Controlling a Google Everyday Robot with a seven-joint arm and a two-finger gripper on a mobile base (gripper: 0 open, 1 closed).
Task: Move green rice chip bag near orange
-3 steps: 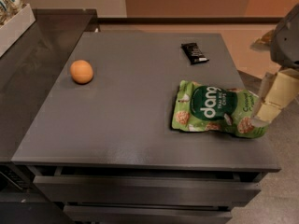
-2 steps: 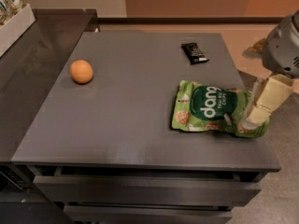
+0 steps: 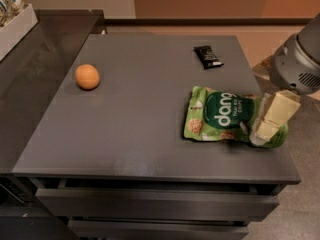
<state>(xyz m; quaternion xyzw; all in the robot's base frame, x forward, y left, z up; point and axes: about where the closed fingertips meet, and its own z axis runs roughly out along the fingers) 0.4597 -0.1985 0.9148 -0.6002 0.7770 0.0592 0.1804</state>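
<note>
The green rice chip bag [image 3: 222, 115] lies flat near the right front of the grey table [image 3: 140, 129], with its "dang" lettering facing up. The orange [image 3: 87, 76] sits far off on the table's left side. My gripper [image 3: 261, 133] comes in from the right on the grey arm [image 3: 297, 59] and is over the bag's right end, still well above it. That end of the bag is partly hidden behind it.
A small black wrapped bar [image 3: 208, 56] lies at the table's back right. A darker counter [image 3: 30, 79] adjoins on the left, with a white bin of packets [image 3: 15, 19] on it. Drawers [image 3: 155, 204] run below the table's front edge.
My gripper has moved mostly down, over the bag's right end. The bag, orange and bar have not moved.
</note>
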